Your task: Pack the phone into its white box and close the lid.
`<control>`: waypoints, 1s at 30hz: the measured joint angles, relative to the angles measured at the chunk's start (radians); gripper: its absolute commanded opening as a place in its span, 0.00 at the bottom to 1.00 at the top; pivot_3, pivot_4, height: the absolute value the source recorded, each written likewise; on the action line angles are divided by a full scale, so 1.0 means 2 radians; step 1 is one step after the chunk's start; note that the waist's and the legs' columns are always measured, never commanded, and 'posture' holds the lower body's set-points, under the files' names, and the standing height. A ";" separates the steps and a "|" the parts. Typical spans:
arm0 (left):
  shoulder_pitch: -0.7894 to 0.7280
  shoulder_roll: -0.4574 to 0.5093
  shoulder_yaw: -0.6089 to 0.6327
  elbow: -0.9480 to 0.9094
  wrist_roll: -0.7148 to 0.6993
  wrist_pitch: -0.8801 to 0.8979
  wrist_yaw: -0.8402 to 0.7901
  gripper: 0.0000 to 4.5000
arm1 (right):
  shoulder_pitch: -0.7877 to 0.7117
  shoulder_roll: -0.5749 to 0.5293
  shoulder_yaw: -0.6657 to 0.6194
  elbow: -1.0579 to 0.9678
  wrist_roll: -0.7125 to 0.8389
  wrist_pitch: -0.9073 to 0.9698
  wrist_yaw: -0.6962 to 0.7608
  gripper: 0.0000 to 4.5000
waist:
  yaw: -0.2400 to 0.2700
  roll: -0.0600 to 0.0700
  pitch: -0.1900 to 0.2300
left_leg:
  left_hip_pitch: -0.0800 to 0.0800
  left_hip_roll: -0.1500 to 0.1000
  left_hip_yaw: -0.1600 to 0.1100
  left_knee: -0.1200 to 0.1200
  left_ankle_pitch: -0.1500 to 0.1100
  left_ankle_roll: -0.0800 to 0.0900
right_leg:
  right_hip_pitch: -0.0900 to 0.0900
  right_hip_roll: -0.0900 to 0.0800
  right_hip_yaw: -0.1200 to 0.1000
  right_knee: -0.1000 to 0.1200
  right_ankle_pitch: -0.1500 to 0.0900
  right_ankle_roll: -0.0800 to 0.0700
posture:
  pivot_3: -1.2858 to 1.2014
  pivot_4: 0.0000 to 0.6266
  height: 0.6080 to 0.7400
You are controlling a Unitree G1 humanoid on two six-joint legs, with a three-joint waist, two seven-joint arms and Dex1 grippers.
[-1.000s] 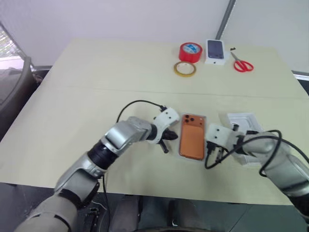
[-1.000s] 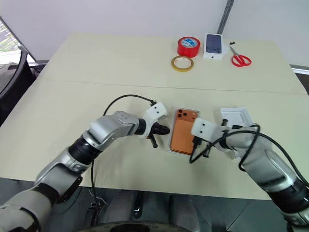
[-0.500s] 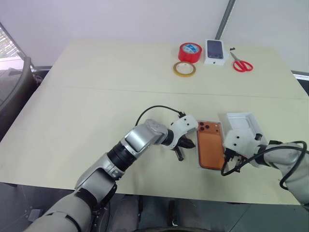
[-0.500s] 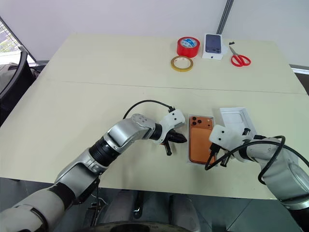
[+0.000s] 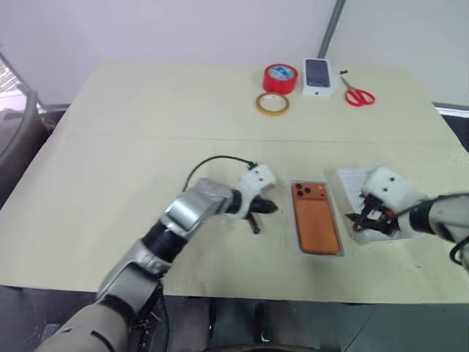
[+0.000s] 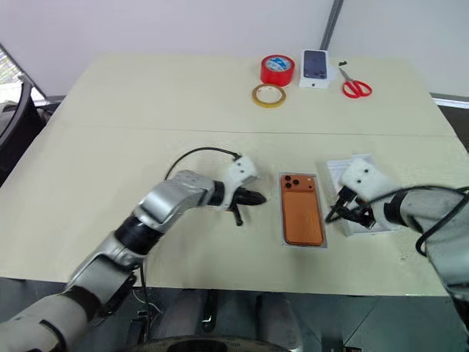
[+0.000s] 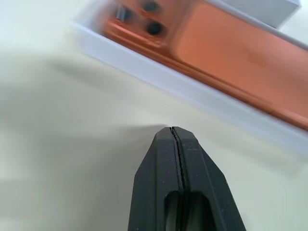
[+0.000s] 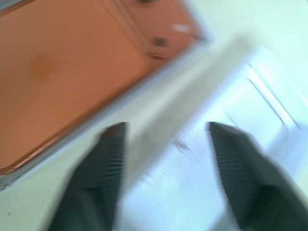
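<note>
The phone lies camera-side up in its white box on the table, so the left gripper idles clenched and empty beside it while the right gripper, fingers spread, hovers over the lid, likely to grab it.

The orange phone lies flat, back up, inside its shallow white box on the tabletop, camera bump with three dark lenses at the 12 o'clock end. No lid covers it.
</note>
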 measured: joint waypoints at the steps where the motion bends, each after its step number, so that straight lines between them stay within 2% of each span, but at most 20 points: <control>1: 0.016 0.021 0.006 -0.026 0.001 -0.029 -0.012 0.00 | -0.017 0.003 -0.002 0.008 0.010 0.033 -0.005 0.63 | 0.000 0.000 0.000 | 0.000 0.000 0.000 0.000 0.000 0.000 | 0.000 0.000 0.000 0.000 0.000 0.000 | 0.52 0.24 0.89; 6: 0.079 0.060 0.022 -0.099 -0.002 -0.128 -0.066 0.00 | -0.073 0.045 0.011 0.058 0.036 0.123 -0.045 0.63 | 0.005 0.000 0.000 | 0.000 0.000 0.000 0.000 0.000 0.000 | 0.000 -0.001 0.000 0.000 0.000 0.000 | 0.52 0.24 0.89; 11: 0.095 0.073 0.025 -0.116 -0.003 -0.158 -0.089 0.00 | -0.115 0.080 0.034 0.093 0.046 0.178 -0.086 0.63 | 0.003 0.001 0.000 | 0.000 0.000 0.000 0.000 0.000 0.000 | 0.000 -0.001 0.000 0.000 0.000 0.000 | 0.52 0.24 0.89; 16: 0.097 0.069 0.025 -0.117 -0.001 -0.160 -0.088 0.00 | -0.136 0.104 0.049 0.116 0.047 0.211 -0.127 0.08 | 0.003 0.001 0.000 | -0.001 0.000 0.000 0.000 0.000 0.001 | -0.001 -0.001 0.000 0.000 0.000 0.000 | 0.52 0.24 0.89; 17: 0.097 0.068 0.025 -0.117 -0.001 -0.160 -0.088 0.00 | -0.137 0.104 0.050 0.116 0.048 0.214 -0.131 0.00 | 0.003 0.001 0.000 | -0.001 0.000 0.000 0.000 0.000 0.001 | -0.001 0.000 0.000 0.000 0.000 0.000 | 0.52 0.24 0.89; 24: 0.110 0.065 0.028 -0.122 -0.003 -0.160 -0.084 0.00 | -0.144 0.105 0.036 0.112 0.071 0.242 -0.147 0.00 | 0.002 0.001 0.000 | -0.001 0.000 0.000 0.000 0.000 0.001 | -0.001 0.000 0.000 0.001 0.000 0.000 | 0.52 0.24 0.89; 28: 0.115 0.062 0.071 -0.120 -0.013 -0.159 -0.062 0.00 | -0.192 0.107 -0.046 0.114 0.136 0.251 -0.147 0.00 | 0.000 0.002 0.000 | -0.002 0.000 0.001 0.000 0.000 0.001 | -0.002 0.000 0.000 0.001 0.000 0.000 | 0.52 0.24 0.89; 30: 0.114 0.061 0.109 -0.105 -0.020 -0.159 -0.043 0.00 | -0.231 0.107 -0.103 0.118 0.225 0.251 -0.159 0.00 | 0.000 0.002 0.000 | -0.001 0.000 0.000 0.000 0.000 0.001 | -0.002 0.000 0.000 0.001 0.000 0.000 | 0.52 0.24 0.89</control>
